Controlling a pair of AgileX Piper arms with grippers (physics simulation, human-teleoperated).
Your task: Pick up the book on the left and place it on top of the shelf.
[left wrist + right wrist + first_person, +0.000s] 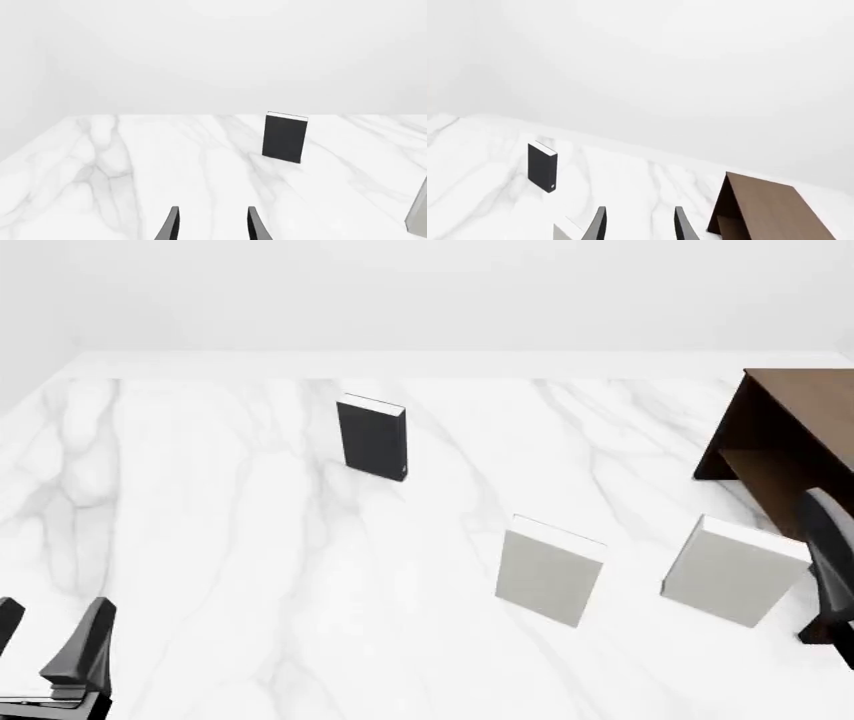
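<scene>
The small black book (372,438) with white page edges stands upright on the white marble table (200,530), left of the middle and toward the back. It also shows in the left wrist view (285,137) and the right wrist view (542,166). The dark brown shelf (787,435) stands at the far right, also in the right wrist view (767,210). My left gripper (47,635) is open and empty at the near left corner, far from the book; its fingers (172,225) stand apart. My right gripper (830,570) is open and empty in front of the shelf, shown open in its wrist view (639,225).
Two larger light-grey books stand upright near the front: one in the middle (549,570), one on the right (734,570) close to my right gripper. The middle one's edge shows in the left wrist view (417,210).
</scene>
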